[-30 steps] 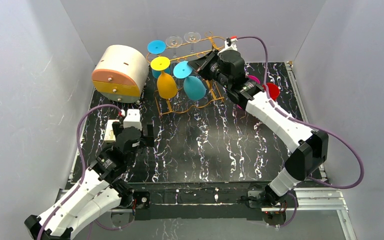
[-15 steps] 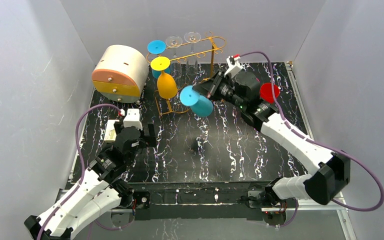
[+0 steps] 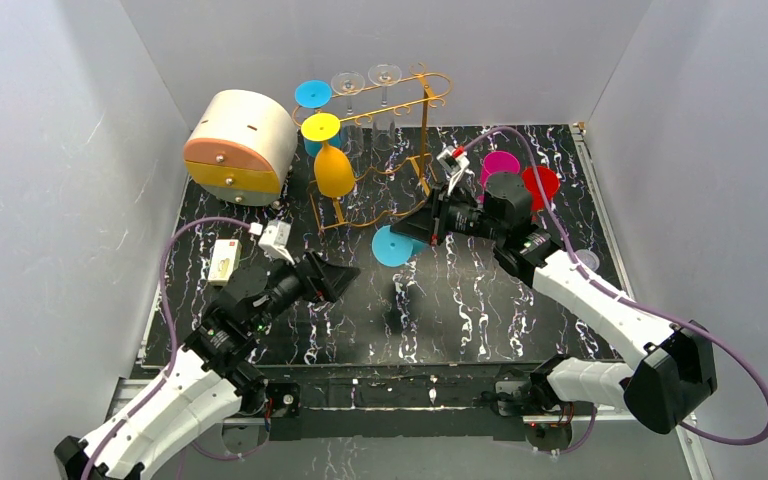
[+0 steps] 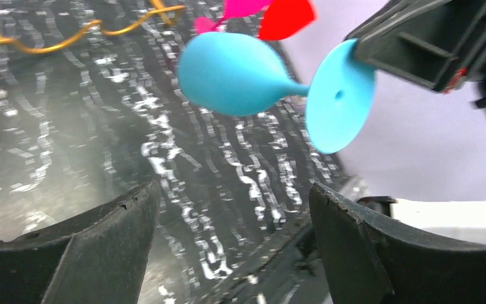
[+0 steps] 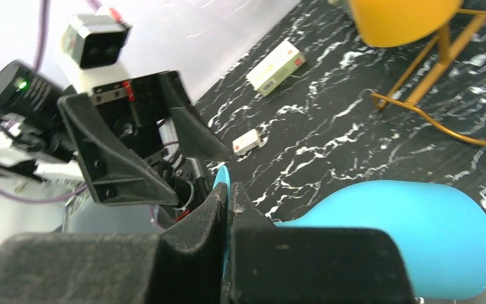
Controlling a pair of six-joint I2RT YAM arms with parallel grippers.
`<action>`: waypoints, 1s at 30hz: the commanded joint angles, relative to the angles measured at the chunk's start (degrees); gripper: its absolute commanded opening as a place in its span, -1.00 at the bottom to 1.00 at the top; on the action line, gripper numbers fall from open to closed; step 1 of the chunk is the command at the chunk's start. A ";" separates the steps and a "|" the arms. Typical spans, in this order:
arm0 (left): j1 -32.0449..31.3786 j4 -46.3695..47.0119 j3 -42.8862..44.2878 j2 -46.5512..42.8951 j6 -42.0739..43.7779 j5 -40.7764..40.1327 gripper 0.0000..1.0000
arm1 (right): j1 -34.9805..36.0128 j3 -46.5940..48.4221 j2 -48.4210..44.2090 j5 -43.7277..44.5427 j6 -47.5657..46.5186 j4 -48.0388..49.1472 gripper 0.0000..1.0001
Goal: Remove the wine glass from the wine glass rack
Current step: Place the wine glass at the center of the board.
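Observation:
The blue wine glass [image 3: 392, 245] is off the wine glass rack [image 3: 426, 108] and hangs on its side above the middle of the table. My right gripper [image 3: 423, 232] is shut on the rim of its round foot [image 5: 223, 183], and its bowl [image 5: 411, 234] points away from the fingers. In the left wrist view the bowl [image 4: 231, 73] and foot [image 4: 340, 95] float just ahead of my left gripper [image 4: 233, 190]. That gripper [image 3: 335, 275] is open, holds nothing, and faces the glass from the left. A yellow glass [image 3: 333, 170] still hangs on the golden wire rack.
A round cream-and-orange drawer box [image 3: 240, 145] stands back left. A small white box [image 3: 223, 260] lies near the left arm. Pink [image 3: 501, 163] and red [image 3: 541, 182] glasses stand behind the right arm. Clear glasses [image 3: 348, 82] and a blue foot [image 3: 312, 94] top the rack.
The right arm pulled the blue glass off the rack and brought it forward and down over the table middle. The left arm swung right towards it, its jaws narrowing slightly.

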 commanded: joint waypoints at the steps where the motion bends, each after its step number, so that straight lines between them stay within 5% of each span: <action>1: 0.29 17.61 -1.35 4.29 -8.05 11.77 0.64 | -0.32 0.73 -0.22 -10.72 -1.40 7.66 -0.97; 4: 0.20 24.11 -0.82 9.91 -10.24 17.79 0.44 | -0.26 -0.13 0.29 -14.02 -0.23 8.76 -0.97; 15: 0.23 29.31 0.77 14.35 -10.91 20.72 -0.06 | -0.32 0.31 0.92 -19.54 -1.15 8.01 -0.97; 23: 0.20 30.32 1.74 16.55 -10.38 25.01 -0.99 | -0.27 1.01 2.90 -23.54 -0.56 8.31 -0.97; 26: 0.21 30.34 1.33 15.98 -9.44 25.67 -1.00 | -0.32 1.10 2.81 -24.08 -0.49 7.40 -0.96; 30: 0.20 27.56 0.97 12.71 -6.80 22.76 -1.00 | -0.30 1.19 0.99 -24.59 -4.91 2.15 -0.23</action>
